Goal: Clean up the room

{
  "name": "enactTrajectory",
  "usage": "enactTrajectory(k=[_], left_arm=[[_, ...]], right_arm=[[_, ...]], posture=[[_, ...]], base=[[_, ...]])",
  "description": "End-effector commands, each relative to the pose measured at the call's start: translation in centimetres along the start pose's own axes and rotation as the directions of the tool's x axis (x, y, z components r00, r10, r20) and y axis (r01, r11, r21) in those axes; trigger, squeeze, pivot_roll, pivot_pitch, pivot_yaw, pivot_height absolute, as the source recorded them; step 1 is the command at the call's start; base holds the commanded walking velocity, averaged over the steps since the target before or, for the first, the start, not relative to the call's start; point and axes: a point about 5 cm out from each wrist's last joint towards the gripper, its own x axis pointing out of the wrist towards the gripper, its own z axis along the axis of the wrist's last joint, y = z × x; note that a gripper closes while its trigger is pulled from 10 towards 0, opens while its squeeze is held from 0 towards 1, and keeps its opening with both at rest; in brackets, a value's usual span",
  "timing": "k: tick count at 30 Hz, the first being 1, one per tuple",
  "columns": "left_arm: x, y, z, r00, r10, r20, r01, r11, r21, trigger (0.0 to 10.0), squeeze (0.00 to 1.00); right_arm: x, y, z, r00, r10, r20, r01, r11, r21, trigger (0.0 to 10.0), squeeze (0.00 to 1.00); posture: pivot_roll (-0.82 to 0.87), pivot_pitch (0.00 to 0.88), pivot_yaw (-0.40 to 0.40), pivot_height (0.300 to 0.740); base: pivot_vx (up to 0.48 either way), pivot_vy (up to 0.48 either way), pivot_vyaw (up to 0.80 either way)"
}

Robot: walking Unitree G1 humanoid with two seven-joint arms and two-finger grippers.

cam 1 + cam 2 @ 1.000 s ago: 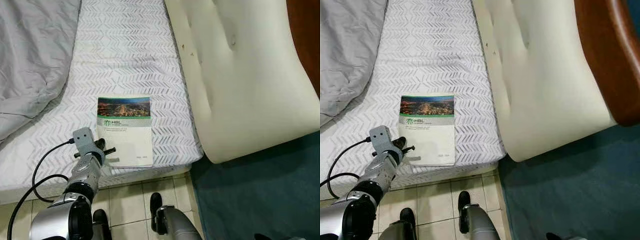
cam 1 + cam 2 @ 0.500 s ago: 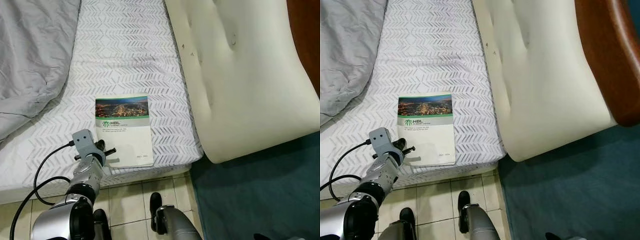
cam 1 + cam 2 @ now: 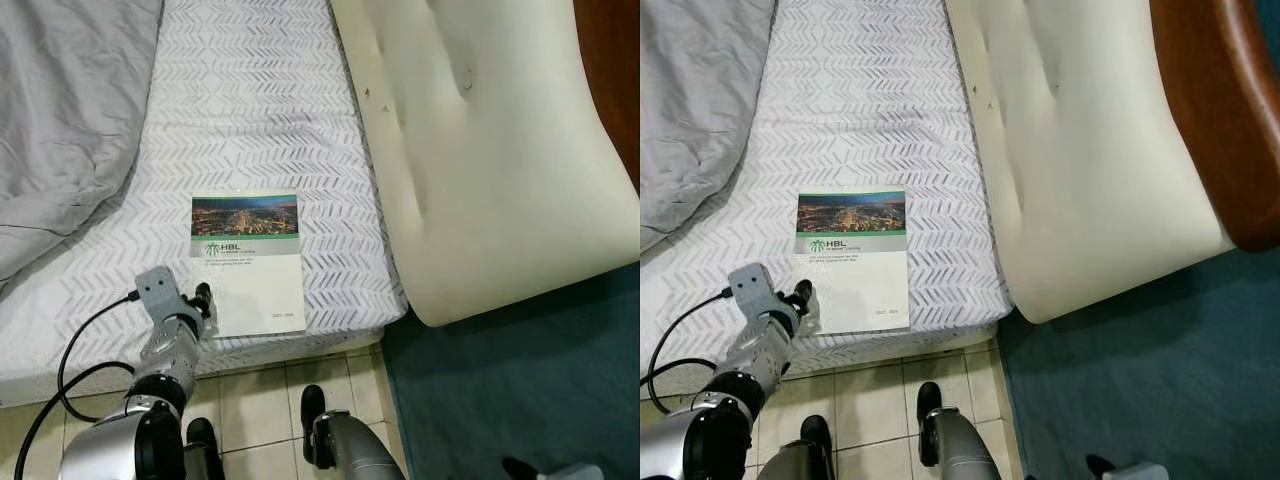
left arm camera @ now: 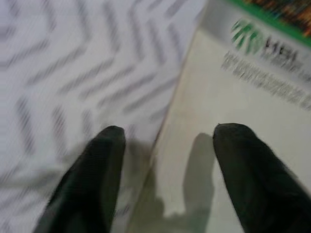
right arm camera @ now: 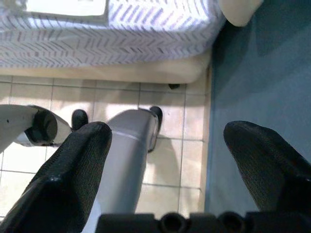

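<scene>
**Left wrist view: spread fingers straddle the booklet's edge**

Left wrist view shows the left gripper (image 4: 165,145) with its two black fingers parted, one over the chevron-patterned sheet (image 3: 250,120), the other over the booklet (image 3: 248,262). The booklet lies flat near the bed's front edge, beside the cream padded headboard. A grey blanket (image 3: 60,110) covers the bed's left side. The right gripper (image 5: 180,160) hangs with fingers wide apart above the tiled floor (image 5: 170,102) and teal rug (image 5: 262,58).
</scene>
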Motion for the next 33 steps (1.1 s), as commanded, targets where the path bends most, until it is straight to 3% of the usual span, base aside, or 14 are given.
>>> enactTrajectory(k=[1, 4, 6, 8, 10, 13, 16, 19, 20, 23, 25, 26, 27, 33], left_arm=[[-0.7, 0.3, -2.6, 0.998, 0.015, -0.062, -0.017, 0.999, -0.037, 10.0, 1.00], [-0.9, -0.3, -3.4, 0.998, -0.018, -0.059, 0.017, 1.000, -0.024, 10.0, 1.00], [-1.2, -1.3, -3.7, 0.995, -0.096, -0.034, 0.098, 0.993, 0.063, 10.0, 1.00], [-1.5, -2.2, -3.5, 0.977, -0.211, 0.017, 0.203, 0.955, 0.215, 10.0, 1.00], [-1.7, -2.5, -3.5, 0.968, -0.250, 0.026, 0.234, 0.936, 0.263, 10.0, 1.00], [-2.4, -1.4, -2.9, 0.939, -0.332, 0.093, 0.266, 0.868, 0.418, 10.0, 1.00], [-2.8, -1.2, -2.7, 0.928, -0.356, 0.109, 0.269, 0.843, 0.467, 10.0, 1.00], [-5.4, 0.2, -2.6, 0.904, -0.392, 0.171, 0.267, 0.830, 0.490, 10.0, 1.00], [-5.4, 0.2, -2.6, 0.904, -0.392, 0.171, 0.267, 0.830, 0.490, 10.0, 1.00], [-9.3, -0.3, -2.9, 0.848, -0.485, 0.214, 0.305, 0.777, 0.550, 10.0, 1.00], [-10.0, -0.5, -3.1, 0.839, -0.501, 0.213, 0.320, 0.771, 0.551, 10.0, 1.00], [-10.4, -0.6, -3.3, 0.838, -0.501, 0.214, 0.314, 0.765, 0.562, 10.0, 0.90], [-10.4, -0.8, -3.6, 0.838, -0.504, 0.207, 0.312, 0.756, 0.576, 10.0, 0.00], [-9.9, -1.6, -4.0, 0.866, -0.462, 0.191, 0.304, 0.790, 0.532, 10.0, 0.00]], right_arm=[[0.5, -0.3, -1.1, 0.999, -0.008, -0.038, 0.009, 1.000, 0.012, 10.0, 0.00], [2.3, -0.7, -0.9, 1.000, 0.001, -0.003, -0.001, 1.000, 0.012, 10.0, 0.00], [4.1, -1.0, -0.4, 0.999, 0.010, 0.044, -0.011, 1.000, 0.018, 10.0, 0.00], [6.2, -1.7, 0.2, 0.995, 0.003, 0.096, -0.006, 1.000, 0.029, 10.0, 0.00], [7.1, -2.0, 0.3, 0.994, -0.001, 0.110, -0.003, 0.999, 0.033, 10.0, 0.00], [9.9, -2.8, 1.0, 0.986, -0.025, 0.162, 0.018, 0.999, 0.046, 10.0, 0.00], [10.6, -3.0, 1.2, 0.984, -0.032, 0.175, 0.024, 0.998, 0.050, 10.0, 0.00], [13.3, -4.1, 2.9, 0.957, -0.131, 0.257, 0.110, 0.989, 0.094, 10.0, 0.00], [13.3, -4.1, 2.9, 0.957, -0.131, 0.257, 0.110, 0.989, 0.094, 10.0, 0.00], [13.4, -5.0, 4.2, 0.899, -0.280, 0.337, 0.246, 0.959, 0.140, 10.0, 0.00], [13.2, -5.0, 4.4, 0.886, -0.306, 0.350, 0.270, 0.951, 0.148, 10.0, 0.00], [12.8, -5.0, 4.3, 0.878, -0.318, 0.358, 0.284, 0.948, 0.145, 10.0, 0.00], [12.6, -5.0, 4.2, 0.875, -0.320, 0.364, 0.287, 0.947, 0.144, 10.0, 0.00], [13.1, -4.9, 3.7, 0.892, -0.287, 0.349, 0.255, 0.957, 0.135, 10.0, 0.00]], posture=[[-0.35, 0.386, -0.174, 0.740], [-0.29, 0.322, -0.152, 0.740], [-0.26, 0.281, -0.133, 0.740], [-0.17, 0.193, -0.097, 0.740], [-0.15, 0.173, -0.090, 0.740], [-0.06, 0.062, -0.054, 0.740], [-0.06, 0.062, -0.054, 0.740], [0.03, 0.000, -0.027, 0.740], [0.03, 0.000, -0.027, 0.740], [0.07, 0.000, -0.034, 0.740], [0.08, 0.000, -0.039, 0.740], [0.08, 0.000, -0.044, 0.740], [0.08, 0.000, -0.045, 0.740], [0.07, 0.000, -0.070, 0.740]], base=[[0.000, 0.000, 0.00], [0.000, 0.000, 0.00], [0.000, 0.000, 0.00], [0.000, 0.000, 0.00], [0.000, 0.000, 0.00], [0.000, 0.000, 0.00], [0.000, 0.000, 0.00], [0.000, 0.000, 0.00], [0.000, 0.000, 0.00], [0.000, 0.000, 0.00], [0.000, 0.000, 0.00], [0.000, 0.000, 0.00], [0.000, 0.000, 0.00], [0.000, 0.000, 0.00]])
